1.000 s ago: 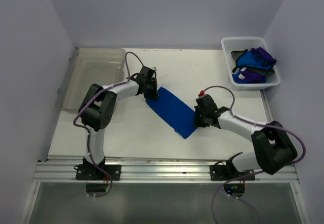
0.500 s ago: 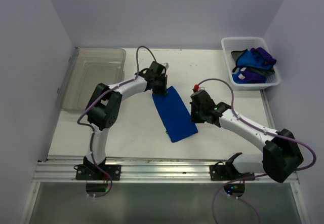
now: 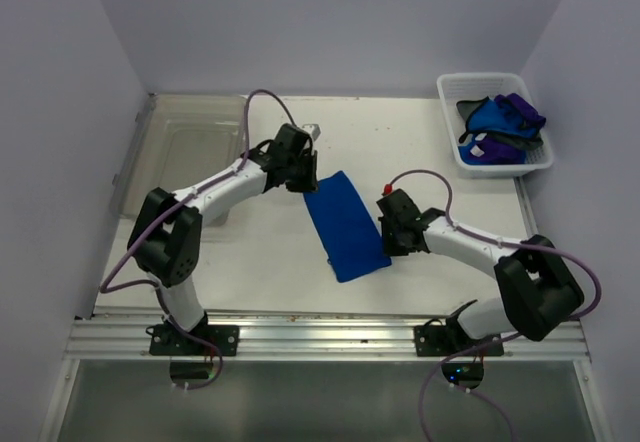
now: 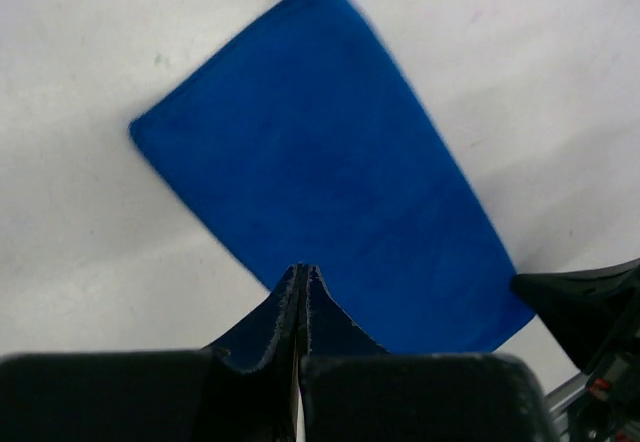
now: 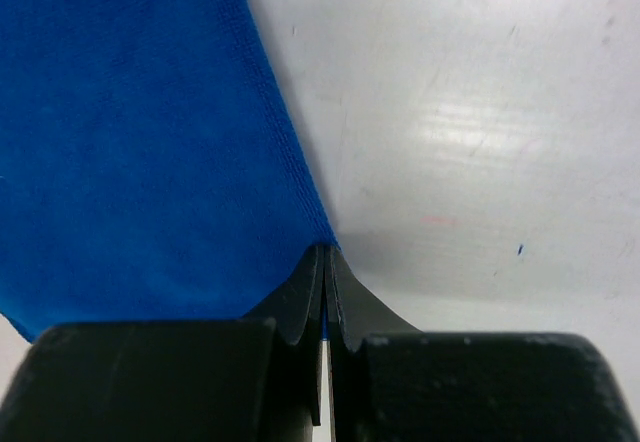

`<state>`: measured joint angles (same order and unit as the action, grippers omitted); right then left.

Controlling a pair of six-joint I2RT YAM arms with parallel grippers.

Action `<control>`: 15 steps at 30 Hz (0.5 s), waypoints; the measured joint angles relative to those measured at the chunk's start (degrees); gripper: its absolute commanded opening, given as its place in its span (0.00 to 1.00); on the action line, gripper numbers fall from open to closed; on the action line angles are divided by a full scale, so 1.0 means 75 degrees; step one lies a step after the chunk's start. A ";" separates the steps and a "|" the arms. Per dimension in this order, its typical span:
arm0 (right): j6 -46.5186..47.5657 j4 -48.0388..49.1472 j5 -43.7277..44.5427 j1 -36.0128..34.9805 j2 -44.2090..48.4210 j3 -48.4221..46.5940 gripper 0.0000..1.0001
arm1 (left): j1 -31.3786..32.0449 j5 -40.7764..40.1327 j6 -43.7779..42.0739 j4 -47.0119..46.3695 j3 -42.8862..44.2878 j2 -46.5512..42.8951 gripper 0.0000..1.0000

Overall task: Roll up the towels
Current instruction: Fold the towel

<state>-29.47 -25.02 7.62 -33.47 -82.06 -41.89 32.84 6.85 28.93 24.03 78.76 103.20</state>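
A royal blue towel lies spread flat on the white table, its length running from far left to near right. My left gripper is shut above its far end; in the left wrist view the far corners of the towel lie clear of the closed fingertips. My right gripper is shut on the towel's near right corner; the right wrist view shows the tips pinching the edge of the towel. More blue towels and purple towels lie in a basket.
A white slotted basket stands at the far right corner of the table. A clear plastic bin stands at the far left. A metal rail runs along the table's near edge.
The towel has swung from a diagonal to a more lengthwise lie, carried by both grippers. The left gripper went right, then back left a little. The right gripper drew slightly nearer.
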 measured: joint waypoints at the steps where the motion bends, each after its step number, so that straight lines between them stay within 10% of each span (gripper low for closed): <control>1: -0.0073 -0.0009 -0.0029 -0.0055 0.0146 0.0181 0.00 | 0.0012 0.0035 0.0026 0.0009 -0.0297 -0.0105 0.00; 15: -0.1070 -0.0364 -0.0300 -0.1008 0.2060 0.1105 0.09 | 0.0597 0.0682 0.0460 -0.0478 -0.1874 -0.0831 0.00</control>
<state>-37.50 -27.75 5.37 -41.04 -66.61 -33.61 37.32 11.97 32.38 20.45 64.71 96.97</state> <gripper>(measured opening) 0.008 0.005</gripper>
